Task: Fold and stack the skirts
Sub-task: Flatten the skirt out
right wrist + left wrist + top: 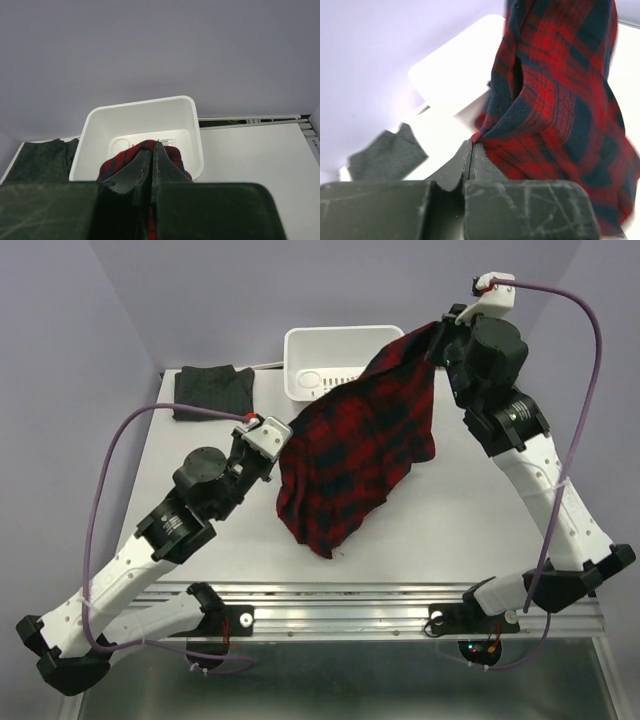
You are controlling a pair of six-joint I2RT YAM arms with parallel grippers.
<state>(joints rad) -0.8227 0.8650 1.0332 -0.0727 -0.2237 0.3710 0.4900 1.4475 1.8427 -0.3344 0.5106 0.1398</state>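
Observation:
The red-and-navy plaid skirt [360, 440] hangs stretched in the air between my two grippers, its lower end trailing toward the table's middle. My left gripper [280, 435] is shut on its left edge; the left wrist view shows the plaid cloth [555, 100] pinched at the fingertips [471, 142]. My right gripper [440, 330] is shut on the upper right corner, held over the tub; the cloth [125, 157] bulges around the shut fingers [155, 147]. The charcoal grey skirt [212, 390] lies folded at the table's back left, also in the wrist views [387, 155] [42, 160].
A white plastic tub [320, 355] stands at the back centre of the table, partly covered by the hanging plaid; it also shows in the right wrist view [145, 120]. Purple cables loop from both arms. A metal rail [340, 615] runs along the near edge.

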